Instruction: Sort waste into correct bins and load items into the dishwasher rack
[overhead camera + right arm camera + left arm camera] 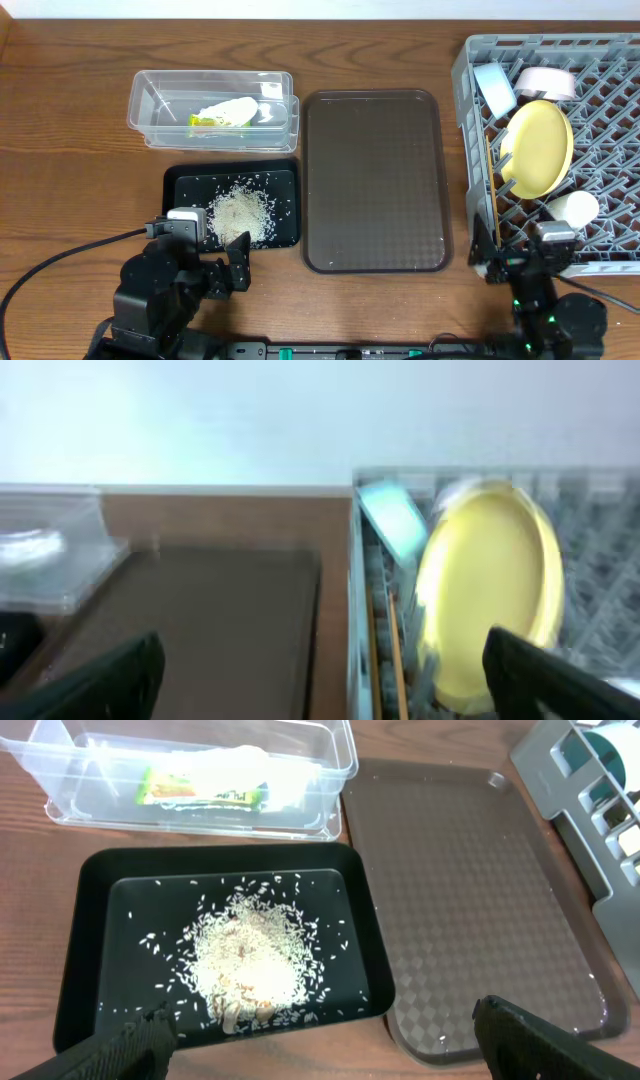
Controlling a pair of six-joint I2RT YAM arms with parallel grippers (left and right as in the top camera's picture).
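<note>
Two bins sit at the left of the overhead view. The clear tub [148,108], upper left, holds one green-yellow wrapper [205,123] and one white tissue [232,109]. The black tray [180,190] below it holds a heap of rice [242,212] with stray grains scattered around it. One brown serving tray [375,180] lies in the middle.

The grey rack [465,75] at the right carries one yellow plate [538,148] on edge, one light blue bowl [494,88] and one white bowl [545,80] above it, and one white cup [572,208] below. Wooden chopsticks [490,190] run along the rack's left wall, probably a pair, though they read as a single thin line.

The surface is a dark wood-grain table [70,130], and a pale wall runs along the top edge of the frame.

The left gripper [320,1016] hangs over the near edge of the black tray, its jaws wide apart. The right gripper [322,645] is also spread and holds nothing.

The rack's right side is cut off by the frame. The right wrist view is blurred, and both arms are cropped at the bottom.
</note>
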